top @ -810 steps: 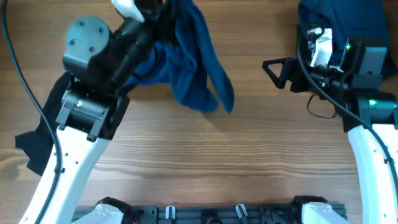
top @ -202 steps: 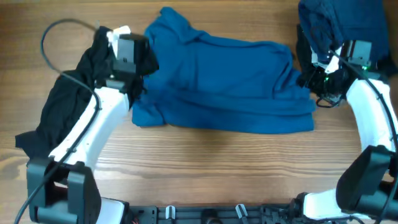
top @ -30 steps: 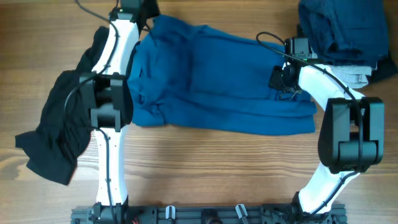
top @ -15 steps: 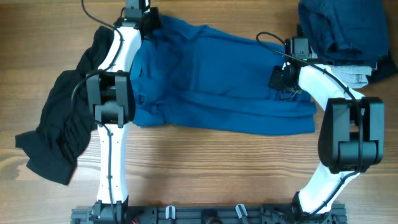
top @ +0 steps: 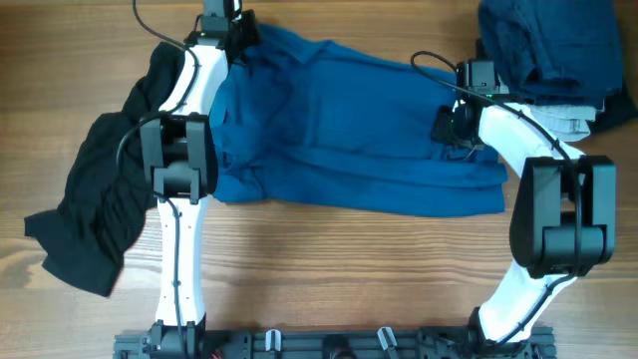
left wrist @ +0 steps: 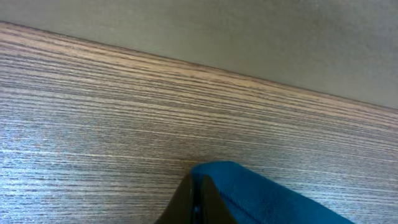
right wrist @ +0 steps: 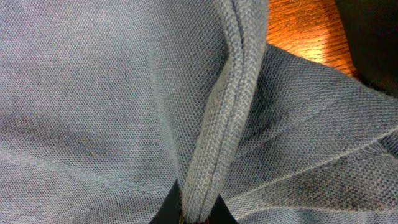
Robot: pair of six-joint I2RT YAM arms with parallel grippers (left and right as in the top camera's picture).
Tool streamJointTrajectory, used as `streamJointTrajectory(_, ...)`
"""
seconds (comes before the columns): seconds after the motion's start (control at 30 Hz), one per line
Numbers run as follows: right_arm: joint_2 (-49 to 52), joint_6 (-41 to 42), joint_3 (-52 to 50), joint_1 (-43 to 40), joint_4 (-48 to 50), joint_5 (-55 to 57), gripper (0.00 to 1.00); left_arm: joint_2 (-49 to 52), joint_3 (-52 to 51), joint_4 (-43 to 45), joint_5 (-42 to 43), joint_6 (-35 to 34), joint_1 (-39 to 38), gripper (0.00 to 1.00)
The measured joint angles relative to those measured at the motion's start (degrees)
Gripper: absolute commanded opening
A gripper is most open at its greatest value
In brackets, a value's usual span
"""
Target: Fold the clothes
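The large royal-blue garment (top: 359, 130) of the clothes lies spread across the middle of the table. My left gripper (top: 237, 30) is at its far left corner. In the left wrist view this gripper (left wrist: 198, 194) is shut, with the blue corner (left wrist: 261, 200) pinched at its tips just above the wood. My right gripper (top: 448, 127) sits on the garment's right edge. It is shut (right wrist: 198, 210) on a raised fold of the stitched hem (right wrist: 217, 124). A black garment (top: 95, 199) lies crumpled at the left, partly under my left arm.
A pile of navy clothes (top: 548, 40) sits at the far right corner, with a pale grey piece (top: 570, 122) below it. The table's far edge (left wrist: 249, 78) runs close behind the left gripper. Bare wood (top: 339, 269) lies in front of the blue garment.
The left gripper moved well down to the far left corner and its jaws are shut on the blue cloth. The right arm moved down and across and its jaws closed on the hem, and the garment is now spread out.
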Motion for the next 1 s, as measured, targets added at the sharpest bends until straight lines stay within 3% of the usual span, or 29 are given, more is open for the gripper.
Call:
streamJointTrajectory(0.37, -9.2, -2.0, 3.1, 0.0, -6.1, 0.0, 0.04, -12.9, 0.0, -7.2, -1.0, 0.0, 0.0, 0.04)
streamJointTrajectory(0.63, -19.9, -2.0, 3.5, 0.0, -11.5, -5.1, 0.04, -21.5, -0.1, -28.3, -1.2, 0.0, 0.0, 0.04)
streamJointTrajectory(0.77, -20.7, -2.0, 3.9, 0.0, -12.5, -6.3, 0.04, -28.4, -0.1, -29.0, -1.2, 0.0, 0.0, 0.04)
streamJointTrajectory(1.0, -20.7, -2.2, 3.9, 0.0, -12.7, -6.5, 0.11, -28.8, -0.1, -30.1, -1.2, 0.0, -0.1, 0.04)
